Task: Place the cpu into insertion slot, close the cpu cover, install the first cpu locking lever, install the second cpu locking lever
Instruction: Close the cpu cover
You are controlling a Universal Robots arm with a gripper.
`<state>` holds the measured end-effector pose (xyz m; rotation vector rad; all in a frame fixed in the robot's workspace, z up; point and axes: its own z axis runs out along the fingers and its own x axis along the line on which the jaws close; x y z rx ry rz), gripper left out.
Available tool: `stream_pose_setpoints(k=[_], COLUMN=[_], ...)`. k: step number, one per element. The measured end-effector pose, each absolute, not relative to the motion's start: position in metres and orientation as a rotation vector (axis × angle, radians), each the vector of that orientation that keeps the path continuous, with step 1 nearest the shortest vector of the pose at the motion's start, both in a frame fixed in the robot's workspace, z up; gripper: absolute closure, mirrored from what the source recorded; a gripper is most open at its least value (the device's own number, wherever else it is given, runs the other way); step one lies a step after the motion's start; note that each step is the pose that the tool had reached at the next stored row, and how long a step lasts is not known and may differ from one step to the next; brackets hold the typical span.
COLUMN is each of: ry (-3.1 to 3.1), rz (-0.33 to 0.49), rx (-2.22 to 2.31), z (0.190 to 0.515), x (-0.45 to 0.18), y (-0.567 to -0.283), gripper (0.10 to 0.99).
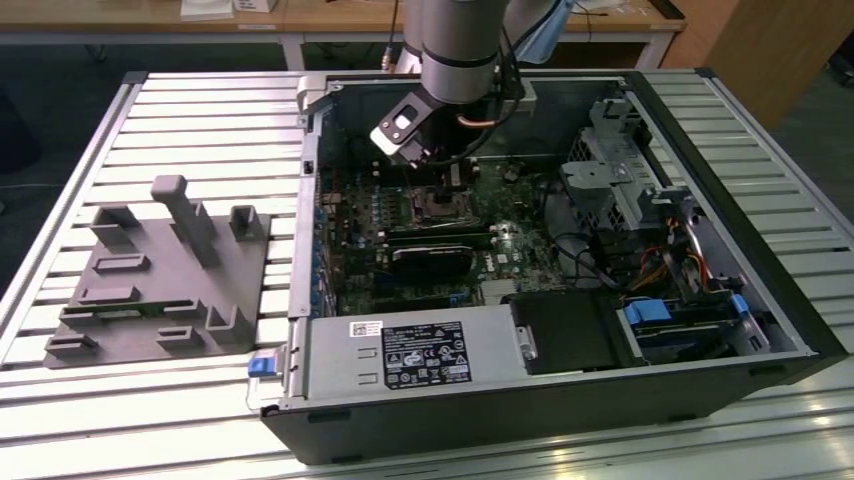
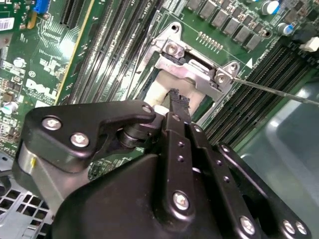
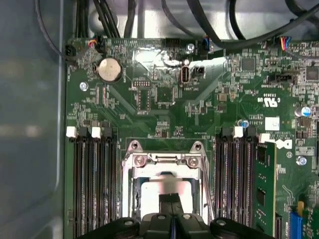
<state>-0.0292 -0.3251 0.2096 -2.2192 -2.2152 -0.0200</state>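
**The gripper (image 2: 174, 97) is hovering just over the seated cpu (image 3: 152, 191), its fingers clenched together on nothing visible.**

In the exterior view the insertion slot (image 1: 431, 208) is sitting at 12 o'clock from the long black card (image 1: 434, 255), and the arm (image 1: 461, 50) is reaching down to it. In the first wrist view the cpu is lying inside the insertion slot. The cpu cover (image 3: 167, 159) seems to be lying around it, though I cannot tell if it is fully flat. A thin locking lever (image 2: 269, 89) is pointing away from the insertion slot, apparently unhooked. I am judging that the placing is done and the cover step is in hand. Any further push would be calling for pressure on the frame only, not on the cpu.
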Motion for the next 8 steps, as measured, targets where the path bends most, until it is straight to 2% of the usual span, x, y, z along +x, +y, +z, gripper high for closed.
stream_pose_setpoints(k=[8], ry=[-2.267], rz=[-0.020], rx=[-2.166], z=[0.2096], x=[-0.0294], y=[-0.3251], gripper=[0.980])
